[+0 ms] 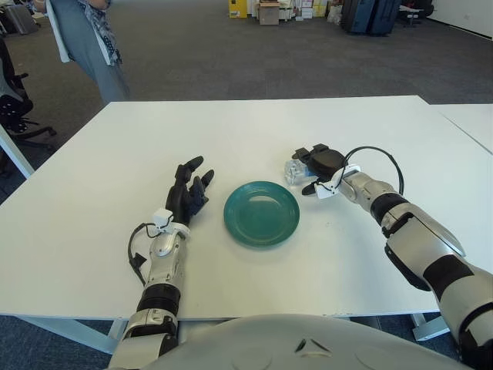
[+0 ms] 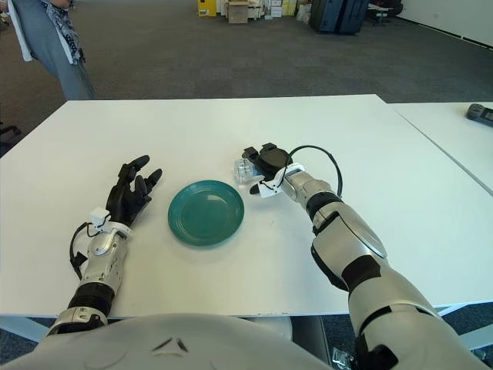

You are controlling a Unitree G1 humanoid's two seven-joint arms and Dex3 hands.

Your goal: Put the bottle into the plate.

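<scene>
With the right hand (image 1: 317, 163) clenching loosely on the lying bottle (image 1: 293, 171), the clear, round plastic may roll free short of the plate (image 1: 261, 213).

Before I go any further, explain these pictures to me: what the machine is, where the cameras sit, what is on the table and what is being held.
This is a humanoid robot with two arms, each ending in a three-finger hand. Both pictures come from the two eyes of one camera on its head, looking down at a white table, so they show the same scene from slightly different spots. A green plate lies in the middle. Just beyond its right edge lies a small clear bottle. The right hand is at the bottle with its fingers around it, though whether the grip is firm cannot be told. The left hand shows left of the plate, fingers spread, holding nothing.
</scene>
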